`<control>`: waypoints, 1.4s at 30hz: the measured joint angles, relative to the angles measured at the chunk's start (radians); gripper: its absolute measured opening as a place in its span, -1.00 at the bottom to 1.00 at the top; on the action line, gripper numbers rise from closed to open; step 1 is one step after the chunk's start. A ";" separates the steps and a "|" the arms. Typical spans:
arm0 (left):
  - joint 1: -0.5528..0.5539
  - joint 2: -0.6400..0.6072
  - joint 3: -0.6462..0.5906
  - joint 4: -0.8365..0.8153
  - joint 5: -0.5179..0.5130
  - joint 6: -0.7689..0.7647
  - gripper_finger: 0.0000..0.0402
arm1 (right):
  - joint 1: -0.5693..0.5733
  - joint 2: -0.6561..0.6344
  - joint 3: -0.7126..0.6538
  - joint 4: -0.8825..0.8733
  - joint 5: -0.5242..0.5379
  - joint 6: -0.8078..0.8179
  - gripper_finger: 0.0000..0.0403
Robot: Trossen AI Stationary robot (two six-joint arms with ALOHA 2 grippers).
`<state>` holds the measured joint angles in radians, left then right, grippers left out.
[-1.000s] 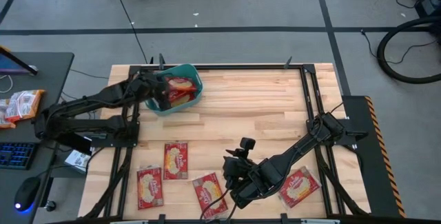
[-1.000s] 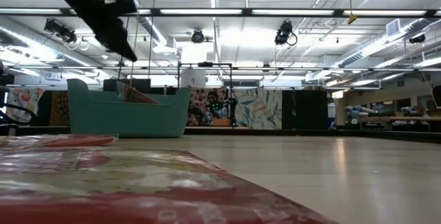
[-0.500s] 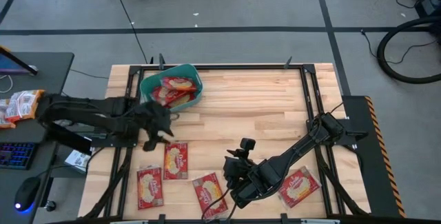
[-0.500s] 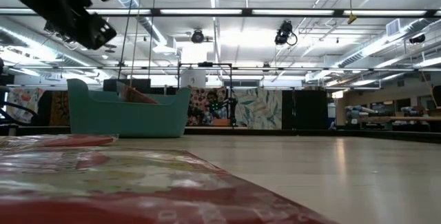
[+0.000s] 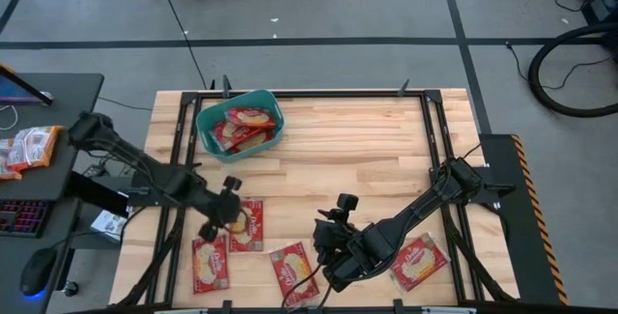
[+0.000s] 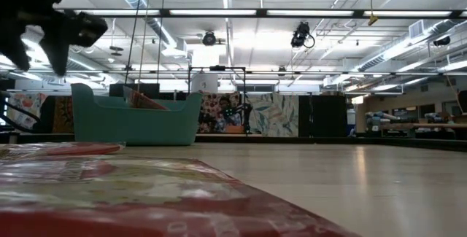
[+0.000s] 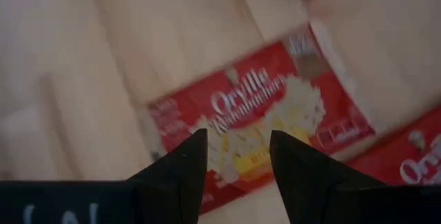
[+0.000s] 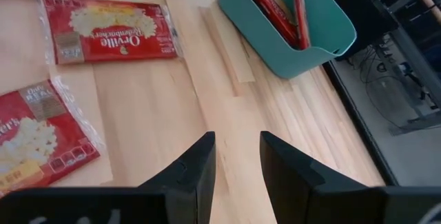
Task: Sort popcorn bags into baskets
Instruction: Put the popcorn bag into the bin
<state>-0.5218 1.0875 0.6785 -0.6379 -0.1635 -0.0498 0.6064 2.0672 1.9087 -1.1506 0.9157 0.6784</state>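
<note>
While open, left gripper [image 5: 230,219] directly above popcorn bag [image 5: 247,225] on table [image 5: 367,150].

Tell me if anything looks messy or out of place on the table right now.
Nothing stands out. Loose popcorn bags lie flat at mixed angles on the table, and the ones in the teal basket sit tilted, as expected mid-sort.

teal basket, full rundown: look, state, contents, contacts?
The teal basket is a rectangular plastic tub with rounded corners and a rolled rim, upright on the wooden table at its far left corner. Inside lie red popcorn bags, some leaning on edge against the walls in the right wrist view. Neither arm touches it; the left gripper hovers nearer the front, over a loose bag.
</note>
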 joint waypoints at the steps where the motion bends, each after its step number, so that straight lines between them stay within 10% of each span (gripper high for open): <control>1: -0.008 0.030 0.000 -0.001 0.000 -0.009 -0.19 | 0.000 -0.001 -0.012 0.017 0.000 0.000 -0.41; 22: -0.018 0.396 0.010 0.095 -0.001 0.296 -0.19 | -0.008 -0.001 -0.106 0.119 -0.091 -0.002 -0.41; 36: 0.081 0.433 0.004 0.419 -0.318 -0.421 -0.19 | -0.008 -0.001 -0.106 0.136 -0.098 -0.024 -0.41; 42: 0.144 0.408 0.012 0.479 -0.141 -0.250 -0.19 | -0.008 -0.001 -0.106 0.136 -0.101 -0.026 -0.41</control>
<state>-0.3779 1.4958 0.6901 -0.1585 -0.3047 -0.3003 0.5987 2.0666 1.8027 -1.0149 0.8150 0.6527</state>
